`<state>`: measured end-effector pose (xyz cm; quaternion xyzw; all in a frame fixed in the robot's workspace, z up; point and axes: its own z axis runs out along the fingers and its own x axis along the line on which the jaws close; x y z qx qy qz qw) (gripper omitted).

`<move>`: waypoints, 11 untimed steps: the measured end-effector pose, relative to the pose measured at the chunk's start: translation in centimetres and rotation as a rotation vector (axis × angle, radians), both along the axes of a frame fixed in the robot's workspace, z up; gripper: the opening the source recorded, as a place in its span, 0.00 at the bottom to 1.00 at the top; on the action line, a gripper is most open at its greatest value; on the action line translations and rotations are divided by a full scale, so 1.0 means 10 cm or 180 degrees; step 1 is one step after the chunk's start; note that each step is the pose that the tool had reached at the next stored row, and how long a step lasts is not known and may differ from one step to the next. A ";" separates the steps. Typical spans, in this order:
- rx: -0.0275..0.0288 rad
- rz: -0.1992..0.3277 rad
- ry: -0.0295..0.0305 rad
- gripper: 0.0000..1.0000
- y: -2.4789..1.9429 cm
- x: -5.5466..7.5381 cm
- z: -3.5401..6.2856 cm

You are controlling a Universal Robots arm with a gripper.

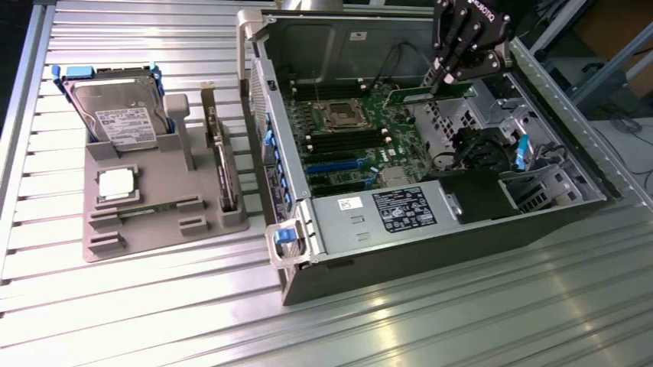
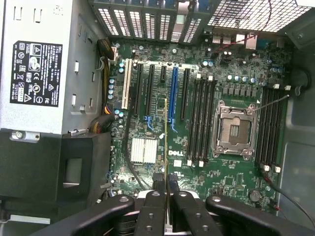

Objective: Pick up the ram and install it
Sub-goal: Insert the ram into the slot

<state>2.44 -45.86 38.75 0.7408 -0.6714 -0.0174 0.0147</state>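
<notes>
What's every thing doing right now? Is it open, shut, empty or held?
gripper: shut on the ram
ram: held over the motherboard, not in a slot
computer case: side open
processor socket: empty
memory slots: empty
hard drive: standing in the tray
processor chip: lying flat in the tray

The gripper (image 1: pixel 446 82) is seen at the exterior view's upper right, hung from above and pointed downward, with its black body tilted so that the tip is carried slightly toward that view's left. Its fingers (image 2: pixel 156 196) are drawn close together, with the outer links splayed to either side. The ram (image 2: pixel 166 132) is pinched edge-on between the fingertips and is held out beyond them.
</notes>
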 end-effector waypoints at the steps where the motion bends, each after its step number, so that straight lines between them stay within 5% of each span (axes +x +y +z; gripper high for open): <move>1: 0.0000 0.0000 0.0000 0.13 0.000 0.00 0.000; 11: -0.0003 0.0000 0.0000 0.13 0.000 -0.02 -0.139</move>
